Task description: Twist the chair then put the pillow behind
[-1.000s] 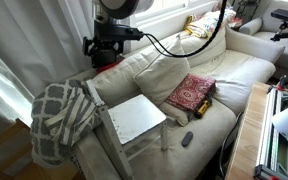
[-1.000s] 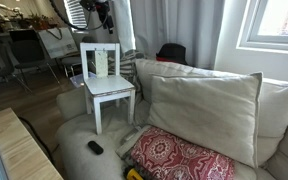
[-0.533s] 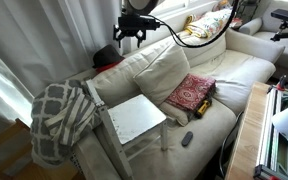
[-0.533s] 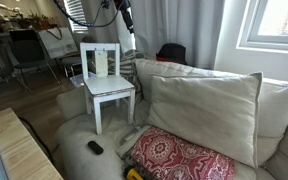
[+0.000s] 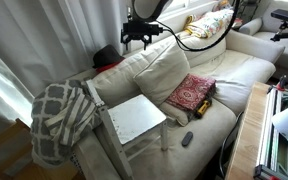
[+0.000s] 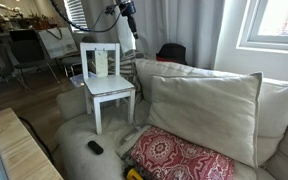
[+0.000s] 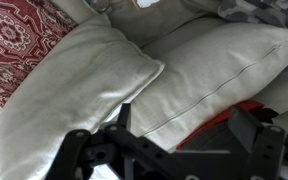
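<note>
The small white chair (image 5: 134,120) stands on the sofa seat at its end and also shows in an exterior view (image 6: 104,85). The large cream pillow (image 5: 164,70) leans upright against the sofa back next to the chair; it also shows in an exterior view (image 6: 204,110) and in the wrist view (image 7: 74,90). My gripper (image 5: 137,44) hangs in the air above the sofa back, over the pillow's top edge, touching nothing. It also shows in an exterior view (image 6: 130,22). In the wrist view the jaws (image 7: 184,135) are spread apart and empty.
A small red patterned cushion (image 5: 191,93) lies on the seat in front of the pillow. A grey-and-white lattice throw (image 5: 59,115) drapes over the sofa arm behind the chair. A black remote (image 5: 187,138) lies near the seat's front edge. A red-and-black object (image 7: 219,125) sits behind the sofa back.
My gripper has moved from above the throw and chair end sideways along the sofa back to above the pillow. The chair and the pillow have not moved.
</note>
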Motion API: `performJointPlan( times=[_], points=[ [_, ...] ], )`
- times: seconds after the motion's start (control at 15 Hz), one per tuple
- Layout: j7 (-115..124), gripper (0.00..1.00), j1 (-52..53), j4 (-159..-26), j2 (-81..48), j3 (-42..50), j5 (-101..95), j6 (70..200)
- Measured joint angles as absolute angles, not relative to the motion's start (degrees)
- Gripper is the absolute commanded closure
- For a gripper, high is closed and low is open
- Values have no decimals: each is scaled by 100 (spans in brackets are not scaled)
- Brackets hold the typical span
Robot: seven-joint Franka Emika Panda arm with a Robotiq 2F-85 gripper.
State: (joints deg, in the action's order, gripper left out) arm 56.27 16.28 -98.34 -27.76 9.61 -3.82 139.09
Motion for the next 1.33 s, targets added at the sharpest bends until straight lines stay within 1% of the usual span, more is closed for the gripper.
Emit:
performJointPlan(
  times=[0.27, 0.67, 1.0, 1.33],
  points=[
    [6120, 0, 1437, -9584, -3006, 969, -373, 13600],
    [6902, 0, 638, -8528, -4260, 1039, -170, 13181],
    [7096, 0, 185, -7736, -5186, 1046, 49, 13384],
    [7316, 0, 52, -7234, -5860, 1055, 162, 13604]
  ],
)
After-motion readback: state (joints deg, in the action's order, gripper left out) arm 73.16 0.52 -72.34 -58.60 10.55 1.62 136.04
